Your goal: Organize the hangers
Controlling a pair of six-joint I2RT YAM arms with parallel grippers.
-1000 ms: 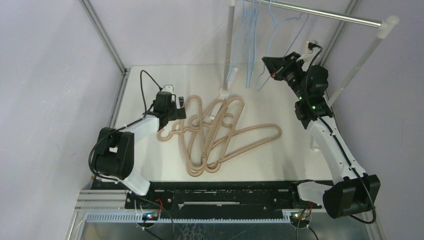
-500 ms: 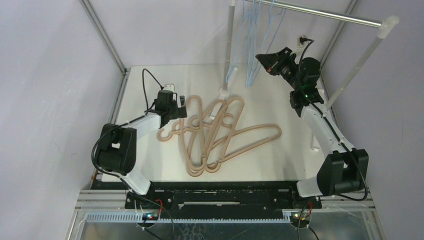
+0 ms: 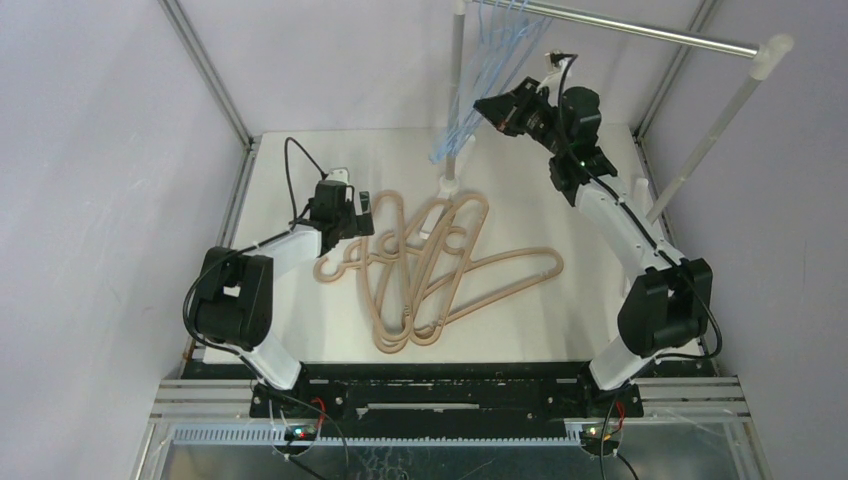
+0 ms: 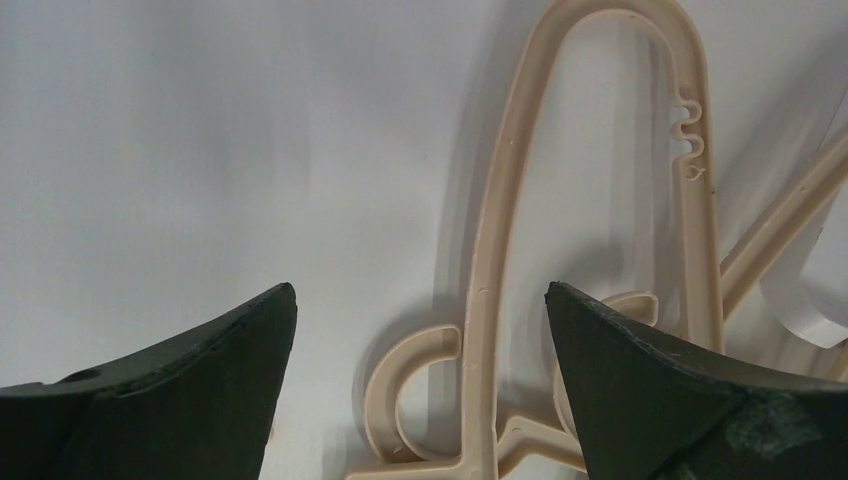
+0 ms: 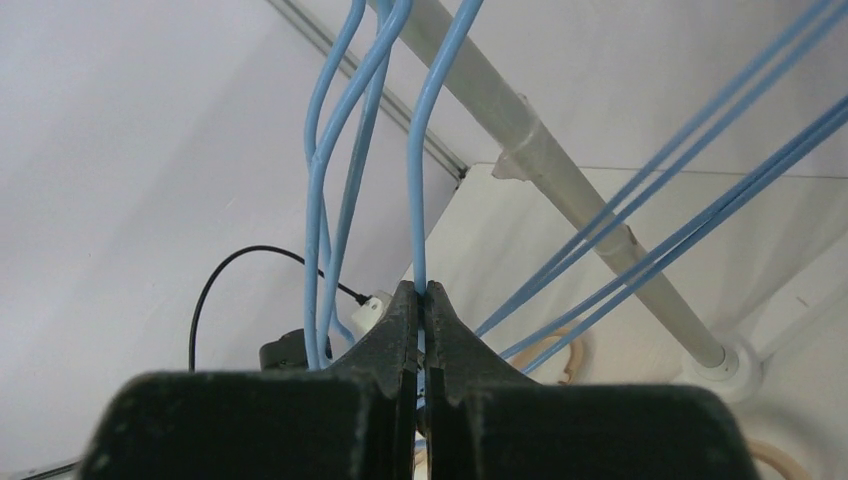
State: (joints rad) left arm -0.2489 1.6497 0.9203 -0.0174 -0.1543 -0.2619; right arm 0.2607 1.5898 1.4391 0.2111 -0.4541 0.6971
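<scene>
Several tan hangers lie tangled in a heap on the table. My left gripper hovers open at the heap's left end; in the left wrist view its jaws straddle one tan hanger's arm and hook without touching. Several light-blue wire hangers hang bunched and slanted at the left end of the silver rail. High up by them, my right gripper is shut on one blue hanger's wire, which is pinched between the fingertips of that gripper.
A white post with a round foot stands at the back behind the tan heap, and a second slanted post carries the rail's right end. Metal frame bars and purple walls enclose the table.
My right gripper has swung left along the rail with the blue hanger, pushing the blue hangers together into a slant toward the left post. The left arm has barely moved.
</scene>
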